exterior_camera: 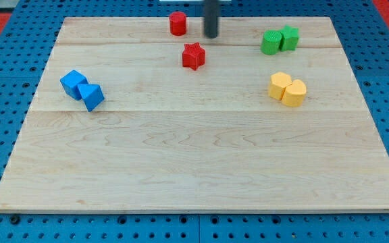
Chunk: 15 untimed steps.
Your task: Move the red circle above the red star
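The red circle (177, 23) sits near the top edge of the wooden board (194, 162), just above and left of the red star (193, 56), a gap between them. My tip (211, 35) is a bare rod holding nothing, just right of the circle, not touching it. Two blue blocks (83, 88) lie touching at left; the green pair (279, 40) and yellow pair (288, 90) at right. The board's lower half lies open.

Bright, even light — soft shadows, slight blur.
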Tool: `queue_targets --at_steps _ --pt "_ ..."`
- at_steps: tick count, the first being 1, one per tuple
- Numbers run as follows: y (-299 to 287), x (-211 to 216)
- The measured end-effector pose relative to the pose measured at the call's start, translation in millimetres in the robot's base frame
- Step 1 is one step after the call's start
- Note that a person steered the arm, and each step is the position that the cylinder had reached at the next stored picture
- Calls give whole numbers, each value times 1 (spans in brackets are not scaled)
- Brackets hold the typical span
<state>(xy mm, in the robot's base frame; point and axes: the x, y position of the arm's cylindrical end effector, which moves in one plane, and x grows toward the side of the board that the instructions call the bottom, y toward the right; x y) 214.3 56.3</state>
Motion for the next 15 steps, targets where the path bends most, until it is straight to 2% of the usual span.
queue_targets --at_steps 1,2,3,4,5,7,8,9,10,11,12,13,14,15 --pt "-19 -22" --pt "-31 -20" --pt "-81 -15" --pt "-102 8" --pt "-132 -12" --pt "-249 -21" --pt "-306 -7" --pt "-257 7" --pt "-148 3" --pt "-101 10" --pt "-171 10" --pt "-156 51" --pt "-97 52" --pt "-130 123"
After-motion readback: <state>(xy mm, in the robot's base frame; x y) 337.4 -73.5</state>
